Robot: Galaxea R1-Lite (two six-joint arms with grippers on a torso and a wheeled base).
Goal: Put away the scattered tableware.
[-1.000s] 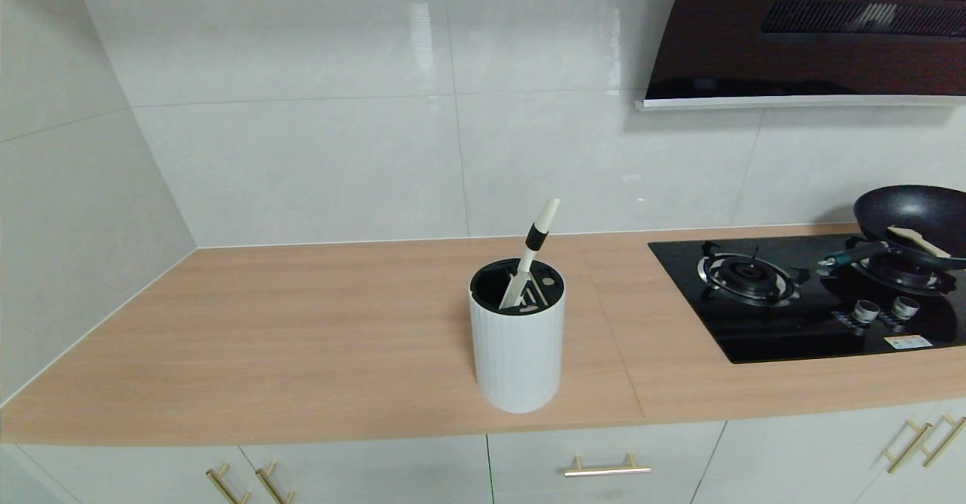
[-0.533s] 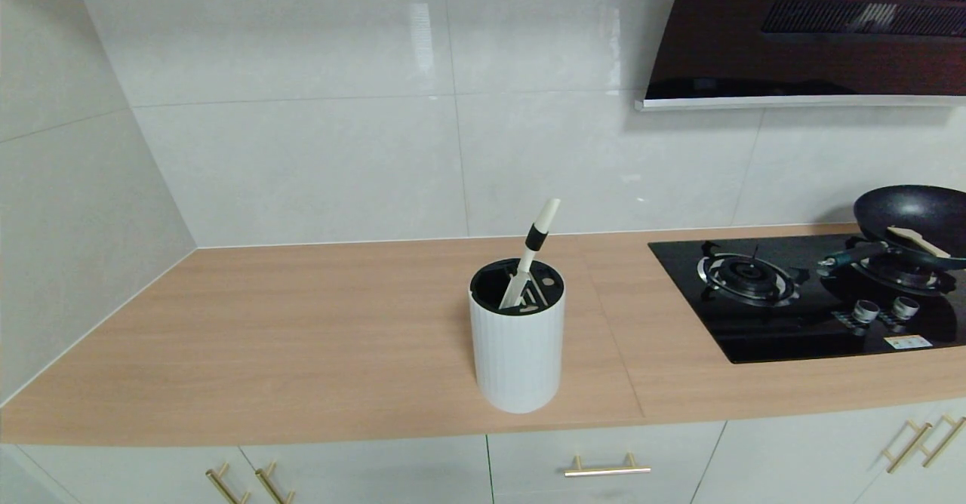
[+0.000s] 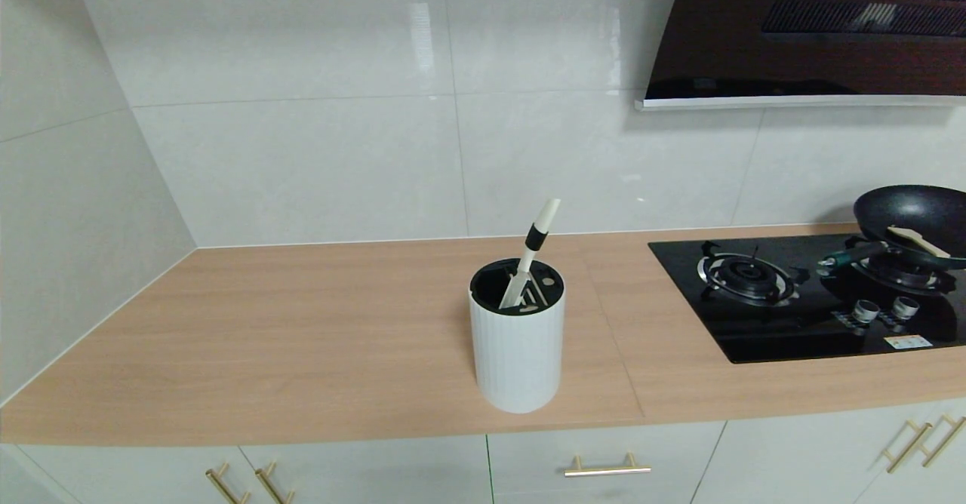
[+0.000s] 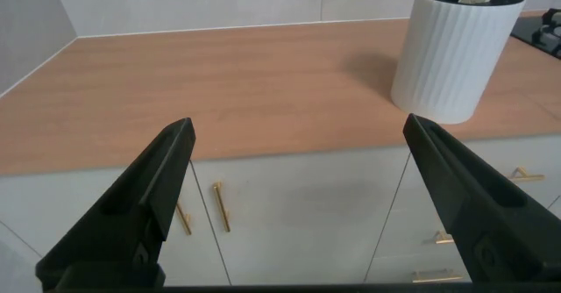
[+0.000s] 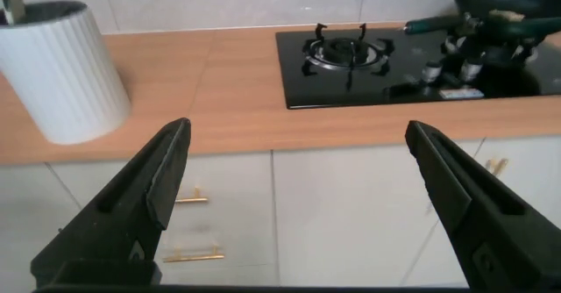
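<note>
A white ribbed utensil holder (image 3: 518, 345) stands near the front edge of the wooden countertop (image 3: 302, 323). A white utensil with a black band on its handle (image 3: 532, 251) leans inside it. My left gripper (image 4: 298, 153) is open, held in front of the cabinet doors, with the holder (image 4: 456, 52) ahead of it. My right gripper (image 5: 298, 153) is open too, before the cabinets, with the holder (image 5: 61, 69) to one side and the hob (image 5: 394, 60) beyond.
A black gas hob (image 3: 800, 300) sits at the right with a dark pan (image 3: 913, 221) holding a wooden spatula. A range hood (image 3: 807, 29) hangs above it. Tiled walls bound the back and left. Cabinet doors with gold handles (image 3: 607, 468) run below.
</note>
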